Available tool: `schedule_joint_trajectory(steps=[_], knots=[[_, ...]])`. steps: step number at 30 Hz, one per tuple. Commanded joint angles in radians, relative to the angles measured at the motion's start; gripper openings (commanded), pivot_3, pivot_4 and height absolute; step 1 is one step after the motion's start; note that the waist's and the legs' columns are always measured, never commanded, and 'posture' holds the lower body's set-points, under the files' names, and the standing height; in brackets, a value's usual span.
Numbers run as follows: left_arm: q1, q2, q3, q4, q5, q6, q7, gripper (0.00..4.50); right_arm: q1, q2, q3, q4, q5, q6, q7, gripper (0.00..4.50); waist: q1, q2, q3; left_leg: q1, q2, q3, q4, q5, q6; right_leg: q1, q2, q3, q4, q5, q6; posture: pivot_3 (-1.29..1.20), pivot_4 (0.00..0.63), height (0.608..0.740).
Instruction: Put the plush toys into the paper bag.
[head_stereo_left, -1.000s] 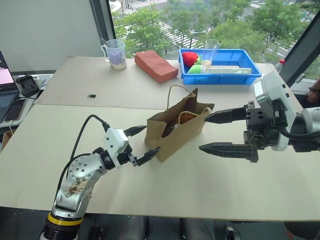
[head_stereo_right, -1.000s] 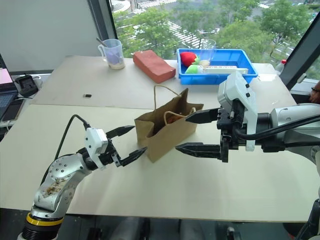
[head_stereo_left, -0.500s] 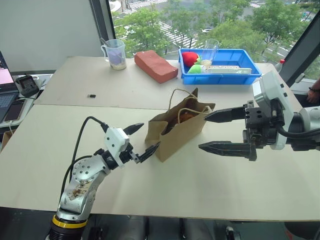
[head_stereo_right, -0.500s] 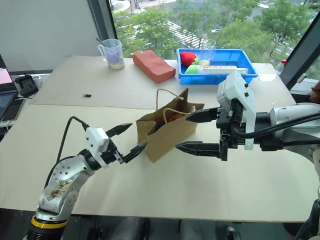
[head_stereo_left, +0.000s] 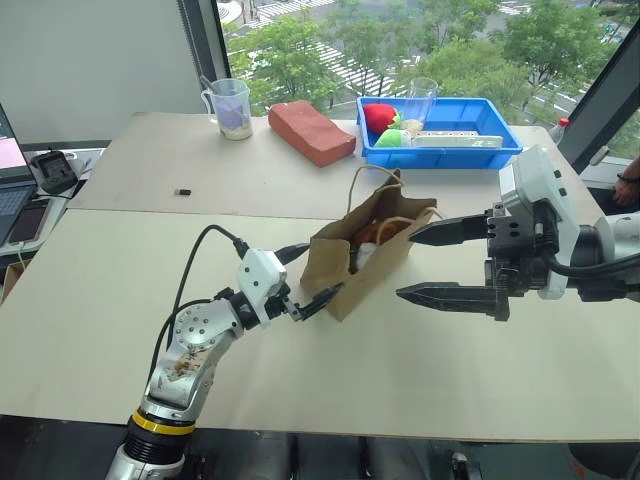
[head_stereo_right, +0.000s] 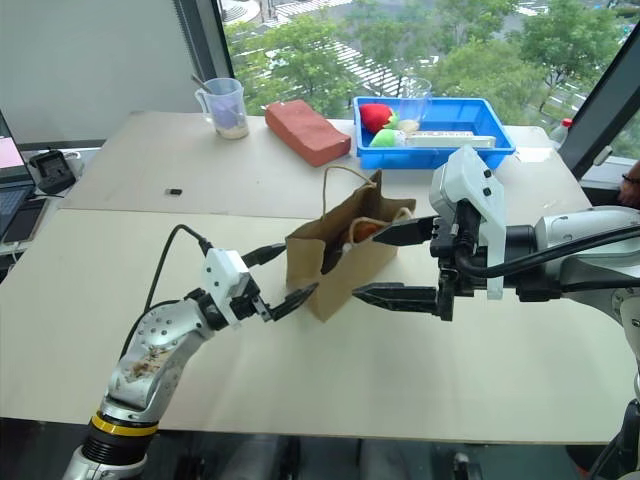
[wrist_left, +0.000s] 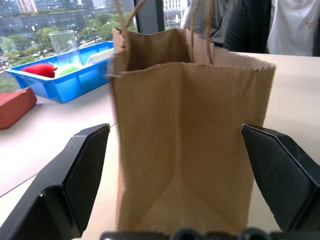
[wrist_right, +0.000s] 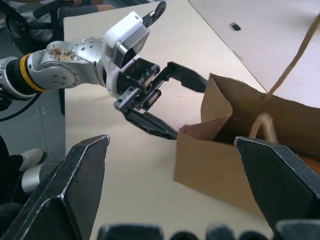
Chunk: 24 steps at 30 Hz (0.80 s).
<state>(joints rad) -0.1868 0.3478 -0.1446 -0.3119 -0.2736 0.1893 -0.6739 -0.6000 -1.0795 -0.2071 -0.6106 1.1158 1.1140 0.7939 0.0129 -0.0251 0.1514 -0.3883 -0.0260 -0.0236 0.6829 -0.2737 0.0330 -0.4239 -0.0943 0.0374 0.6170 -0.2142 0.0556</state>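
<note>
Your paper bag (head_stereo_left: 365, 255) stands upright near the middle of the bench (head_stereo_left: 120, 290), mouth facing up, twine handles looped above the rim. Its long axis runs diagonally, from the near narrow end by your left arm away toward the blue bin (head_stereo_left: 440, 130) at the far edge. Take the bag as the landmark for everything else.

Inside the mouth you can see the orange-brown plush toy (head_stereo_left: 385, 229) and a patch of the white plush toy (head_stereo_left: 361, 254) just beside it (both sit low, largely hidden by the paper walls).

Your left end effector (head_stereo_left: 308, 275) is at the bag's near narrow end, spread wide, one finger on each side of that end; the left wrist view shows the folded end panel between them. You cannot tell whether either finger touches the paper.

Your right end effector (head_stereo_left: 425, 263) is at the opposite side, pointing toward the bag, also spread wide and holding nothing; its upper finger tip is just beside the rim, the lower one near the bag's side wall.

Beyond the bag lie a reddish-brown block (head_stereo_left: 311, 131) and a plastic measuring cup (head_stereo_left: 231, 107).
</note>
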Motion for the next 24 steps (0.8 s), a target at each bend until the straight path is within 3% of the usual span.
schedule_joint_trajectory(steps=[1, 14, 21, 24], knots=[[-0.001, -0.01, -0.013, -0.025, -0.009, -0.012, -0.004, 4.5, 0.006, -0.017, -0.021, -0.016, -0.012, -0.029, -0.001, 4.47, 0.0, 0.0, 0.0, 0.0, 0.0, 0.0, 0.0, 0.0, 0.0, 0.0, 0.0, 0.0, 0.0, 0.0, 0.0, 0.0, 0.15, 0.74], [0.011, 0.03, 0.003, -0.038, -0.077, 0.033, -0.073, 4.5, 0.038, -0.031, -0.016, -0.034, -0.042, -0.038, 0.013, 4.47, 0.0, 0.0, 0.0, 0.0, 0.0, 0.0, 0.0, 0.0, 0.0, 0.0, 0.0, 0.0, 0.0, 0.0, 0.0, 0.0, 0.15, 0.74], [-0.001, 0.036, -0.001, -0.021, -0.074, 0.03, -0.076, 4.5, 0.128, -0.055, 0.08, -0.064, -0.221, -0.136, 0.045, 4.47, 0.0, 0.0, 0.0, 0.0, 0.0, 0.0, 0.0, 0.0, 0.0, 0.0, 0.0, 0.0, 0.0, 0.0, 0.0, 0.0, 0.15, 0.74], [0.004, 0.033, -0.003, -0.023, -0.074, 0.031, -0.074, 4.5, 0.16, -0.025, 0.119, -0.071, -0.268, -0.157, 0.019, 3.61, -0.001, 0.0, 0.0, 0.0, 0.0, 0.0, 0.0, 0.0, 0.0, 0.0, 0.0, 0.0, 0.0, 0.0, 0.0, 0.0, 0.15, 0.74]])
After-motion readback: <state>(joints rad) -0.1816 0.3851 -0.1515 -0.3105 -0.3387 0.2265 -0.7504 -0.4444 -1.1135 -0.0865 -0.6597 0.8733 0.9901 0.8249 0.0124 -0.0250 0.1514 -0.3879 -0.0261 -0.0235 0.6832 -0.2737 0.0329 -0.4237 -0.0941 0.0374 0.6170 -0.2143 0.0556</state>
